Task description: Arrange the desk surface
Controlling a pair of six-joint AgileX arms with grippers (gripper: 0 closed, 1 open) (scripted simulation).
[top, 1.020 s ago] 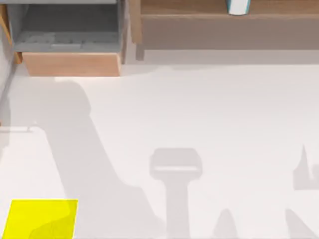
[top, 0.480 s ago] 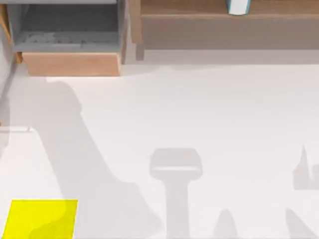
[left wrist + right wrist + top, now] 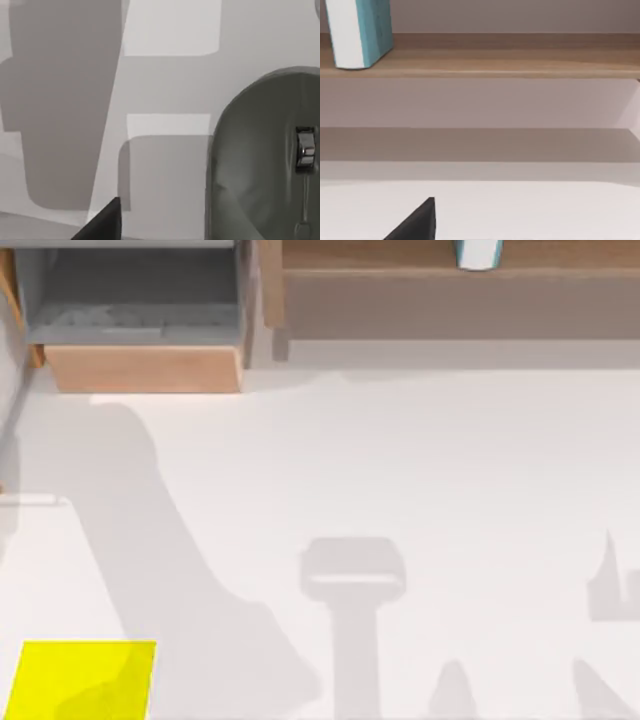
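Over the last second only the left arm's shadow has slid left across the white desk (image 3: 450, 460) towards the yellow mat (image 3: 60, 670), so the left gripper (image 3: 107, 220), close to a grey mouse (image 3: 260, 160), seems mid-move, while the right gripper (image 3: 420, 220) idles facing the shelf (image 3: 480, 60); neither's grip can be told.

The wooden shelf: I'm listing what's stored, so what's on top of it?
On the wooden shelf stands one teal-and-white upright object, near its middle in the top view. Its top is cut off, so what it is stays unclear.

Plain white desk surface (image 3: 420, 460), yellow mat (image 3: 80, 678)
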